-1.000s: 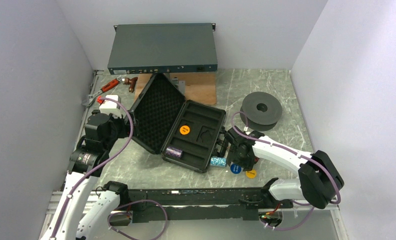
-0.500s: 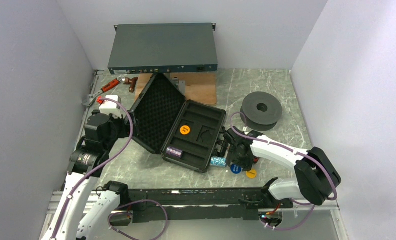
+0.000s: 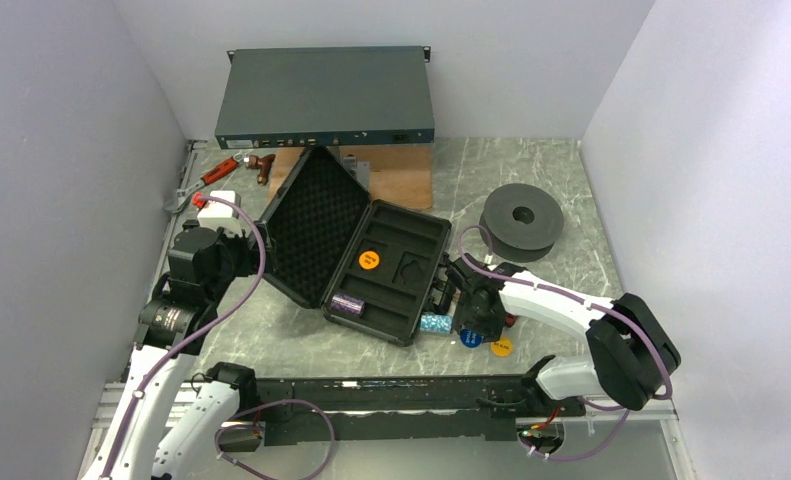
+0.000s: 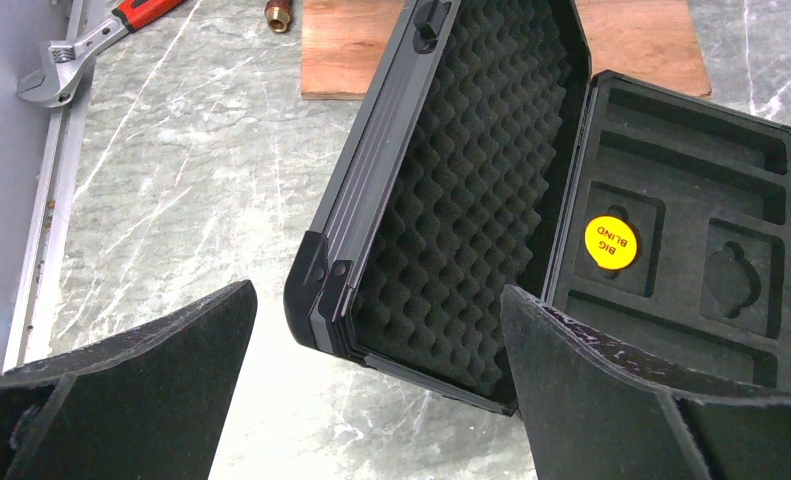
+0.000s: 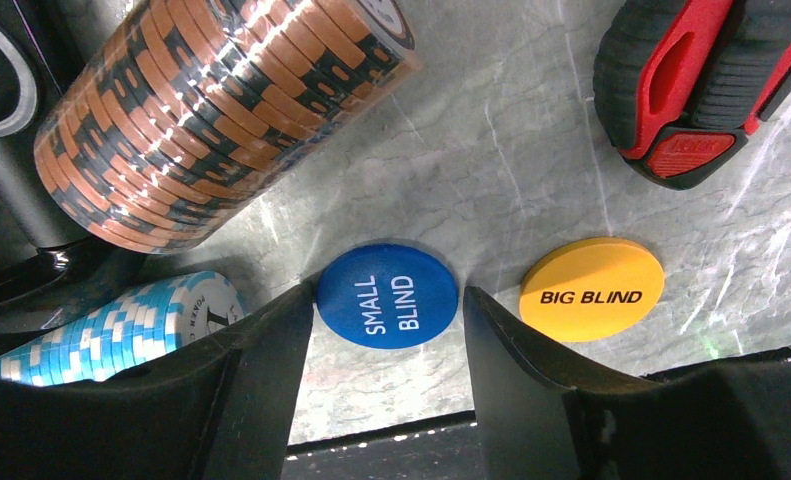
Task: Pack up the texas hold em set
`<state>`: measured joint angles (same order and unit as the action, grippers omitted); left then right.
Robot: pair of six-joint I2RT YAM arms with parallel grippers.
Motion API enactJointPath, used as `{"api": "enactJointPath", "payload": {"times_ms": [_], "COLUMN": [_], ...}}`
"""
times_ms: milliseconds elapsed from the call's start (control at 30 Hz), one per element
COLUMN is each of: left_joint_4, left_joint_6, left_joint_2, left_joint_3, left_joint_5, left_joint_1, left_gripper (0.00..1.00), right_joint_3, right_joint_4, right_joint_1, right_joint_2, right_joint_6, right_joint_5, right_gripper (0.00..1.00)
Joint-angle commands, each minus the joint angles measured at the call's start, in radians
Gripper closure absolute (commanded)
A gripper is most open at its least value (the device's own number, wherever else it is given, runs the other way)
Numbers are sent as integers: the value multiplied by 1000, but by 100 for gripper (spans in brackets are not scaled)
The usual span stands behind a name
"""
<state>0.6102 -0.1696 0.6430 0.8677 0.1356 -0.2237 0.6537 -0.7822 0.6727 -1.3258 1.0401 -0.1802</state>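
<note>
The black case [image 3: 417, 217] lies open mid-table, its foam lid [image 3: 311, 225] propped up to the left. In its tray sit an orange disc [image 3: 369, 260] and a purple chip roll [image 3: 347, 304]. My right gripper [image 5: 388, 295] is down on the table just right of the case. Its fingers [image 5: 271, 370] stand on either side of the flat blue SMALL BLIND disc [image 5: 387, 296], close to its edges, open. A yellow BIG BLIND disc [image 5: 591, 288], a teal roll [image 5: 121, 330] and a brown roll [image 5: 221, 110] lie beside it. My left gripper [image 4: 378, 288] is wide open, short of the lid [image 4: 471, 200].
A big grey rack unit [image 3: 326, 97] stands at the back, with a brown board [image 3: 401, 175] in front of it. A black spool [image 3: 519, 220] sits at the right. A red-black tool handle [image 5: 711, 80] lies near the discs. A wrench [image 4: 61, 75] lies at the left edge.
My right gripper's jaws have narrowed around the blue disc. The left arm has not moved.
</note>
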Motion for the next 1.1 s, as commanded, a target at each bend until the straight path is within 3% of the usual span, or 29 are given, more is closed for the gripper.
{"api": "enactJointPath", "payload": {"times_ms": [0,367,633,1067], "left_joint_4": [-27,-27,-27,-27], "left_joint_6": [7,7,7,7], "left_joint_2": [-11,-12,-14,-20], "left_joint_3": [-3,-4,-4,-6], "left_joint_5": [-11,-11,-12,-11], "left_joint_1": [3,2,2,2], "left_gripper": [1,1,1,1], "right_joint_3": [-17,-27,-28,-20], "right_joint_4": [29,41,39,17], "right_joint_1": [-4,-2,-2,-4], "right_joint_2": [-22,-38,-30,76], "right_joint_6": [5,5,-1,-8], "right_joint_5": [-30,-31,-31,-57], "right_gripper": [41,47,59,60]}}
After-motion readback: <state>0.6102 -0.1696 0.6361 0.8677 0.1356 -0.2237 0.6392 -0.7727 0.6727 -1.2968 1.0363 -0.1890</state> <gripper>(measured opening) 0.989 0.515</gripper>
